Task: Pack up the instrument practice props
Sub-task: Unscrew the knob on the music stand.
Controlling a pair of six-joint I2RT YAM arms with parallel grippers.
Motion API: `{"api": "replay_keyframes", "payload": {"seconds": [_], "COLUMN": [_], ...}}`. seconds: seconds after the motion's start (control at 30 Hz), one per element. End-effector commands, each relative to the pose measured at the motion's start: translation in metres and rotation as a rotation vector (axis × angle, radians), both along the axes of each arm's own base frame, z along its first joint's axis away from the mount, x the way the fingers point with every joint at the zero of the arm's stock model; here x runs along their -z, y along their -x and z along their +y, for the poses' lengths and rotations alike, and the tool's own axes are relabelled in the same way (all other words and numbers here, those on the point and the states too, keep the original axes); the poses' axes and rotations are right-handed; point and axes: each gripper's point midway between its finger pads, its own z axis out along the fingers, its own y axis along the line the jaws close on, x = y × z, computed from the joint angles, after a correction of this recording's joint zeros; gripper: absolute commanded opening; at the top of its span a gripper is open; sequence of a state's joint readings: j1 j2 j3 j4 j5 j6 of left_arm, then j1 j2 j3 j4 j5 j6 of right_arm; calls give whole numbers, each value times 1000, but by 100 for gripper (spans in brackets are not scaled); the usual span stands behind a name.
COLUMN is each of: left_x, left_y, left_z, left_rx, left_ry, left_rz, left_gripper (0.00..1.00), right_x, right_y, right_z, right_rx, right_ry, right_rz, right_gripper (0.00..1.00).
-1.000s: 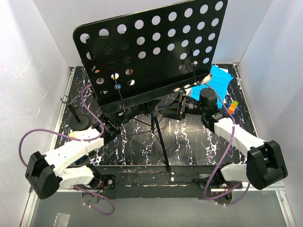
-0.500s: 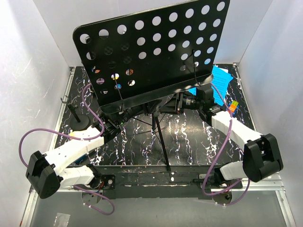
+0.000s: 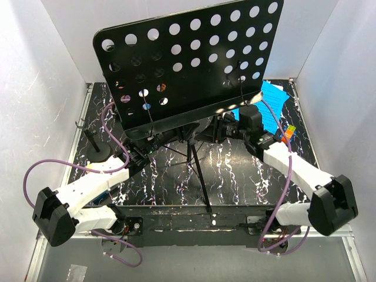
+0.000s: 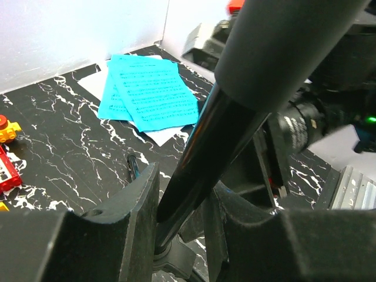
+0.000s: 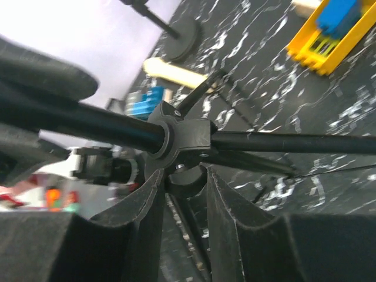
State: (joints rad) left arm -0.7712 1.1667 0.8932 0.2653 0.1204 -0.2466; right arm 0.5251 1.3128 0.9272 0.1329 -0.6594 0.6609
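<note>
**Both arms at the stem of the music stand**

The black music stand [image 3: 194, 100] stands upright in the middle of the marbled black desk [image 3: 241, 176]. Its hole-punched top tilts back toward the rear wall, and its thin tripod legs [image 3: 200, 176] are spread beneath it.

The left gripper [image 4: 182, 205] reaches in from the stand's left. Its jaws are set narrow, one on each side of the stand's black pole [image 4: 200, 153], and they hold it well above the desk.

The right gripper [image 5: 183, 188] comes in from the stand's right, under the tilted top. Its jaws are closed on the round knob that sticks out of the collar [image 5: 182, 136] where the legs meet the pole. They press on the knob and grip it.

The blue sheet-music pages [image 3: 271, 100] lie flat on the desk behind and to the right of the stand, overlapping one another. In the overhead view their near corner is hidden by the top's lower right edge.

The small black mic stand [image 3: 100, 150] stands on its round base well to the left of the music stand, near the left wall. The cream microphone [image 5: 176, 71] lies on the desk just beside that base.

A few coloured toy blocks [image 3: 288, 133] sit to the right of the stand, close to the right arm's wrist.
</note>
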Motion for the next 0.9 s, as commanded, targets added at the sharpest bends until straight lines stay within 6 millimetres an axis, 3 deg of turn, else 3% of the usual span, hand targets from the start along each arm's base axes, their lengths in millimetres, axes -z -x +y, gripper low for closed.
{"api": "replay_keyframes", "payload": {"seconds": [0.0,0.23,0.4,0.57,0.67,0.77,0.87], "left_x": [-50,-46,-44,-39,-35,-32,-30], "left_y": [50,52,51,49,48,46,44], "left_z": [-24,-26,-27,-28,-29,-27,-26], "left_rx": [223,237,238,236,231,215,206], "left_ry": [198,205,212,213,203,192,185], "left_rz": [46,66,72,81,86,85,82], "left_gripper": [0,0,0,0,0,0,0], "right_x": [-16,-15,-17,-3,-8,-24,-33], "right_y": [-1,-10,-9,-8,-11,-13,-5], "right_z": [15,5,4,5,-2,-15,-23], "right_rx": [66,173,236,247,307,392,366], "right_ry": [84,183,346,513,609,611,621], "right_rz": [-433,-673,-956,-1183,-1320,-1220,-1079], "right_gripper": [1,1,1,1,1,2,47]}}
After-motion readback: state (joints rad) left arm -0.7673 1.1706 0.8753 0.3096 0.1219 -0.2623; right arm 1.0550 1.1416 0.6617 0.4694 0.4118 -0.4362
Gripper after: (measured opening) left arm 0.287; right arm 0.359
